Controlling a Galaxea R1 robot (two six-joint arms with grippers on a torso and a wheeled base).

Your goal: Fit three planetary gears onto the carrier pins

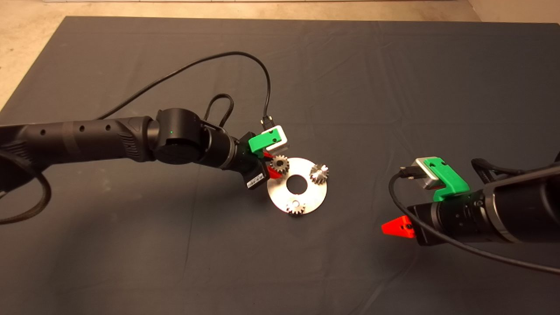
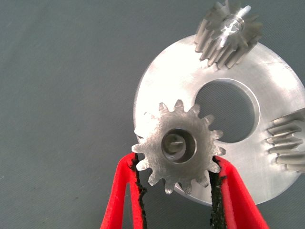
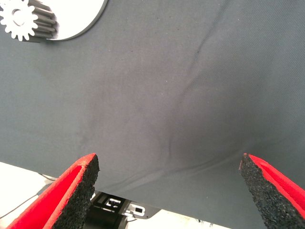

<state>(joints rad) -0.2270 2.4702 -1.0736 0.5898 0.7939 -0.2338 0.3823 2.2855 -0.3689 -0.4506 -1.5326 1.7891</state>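
A flat silver disc (image 1: 306, 192) with a central hole lies mid-mat and carries the carrier pins. One planetary gear (image 1: 319, 173) sits on the far-right pin and another (image 1: 296, 208) on the near pin. My left gripper (image 1: 272, 165) is shut on the third gear (image 1: 279, 165) at the disc's left edge. In the left wrist view this gear (image 2: 178, 145) is pinched between the pads (image 2: 217, 179), with a pin (image 2: 177, 143) showing inside its bore. My right gripper (image 1: 399, 227) hovers open over the mat, to the right of the disc.
The dark mat (image 1: 175, 262) covers the table, with pale floor beyond the far-left edge. A black cable (image 1: 245, 54) loops above the left arm. In the right wrist view, a gear (image 3: 21, 19) and the disc's rim (image 3: 81, 14) show beyond the open fingers.
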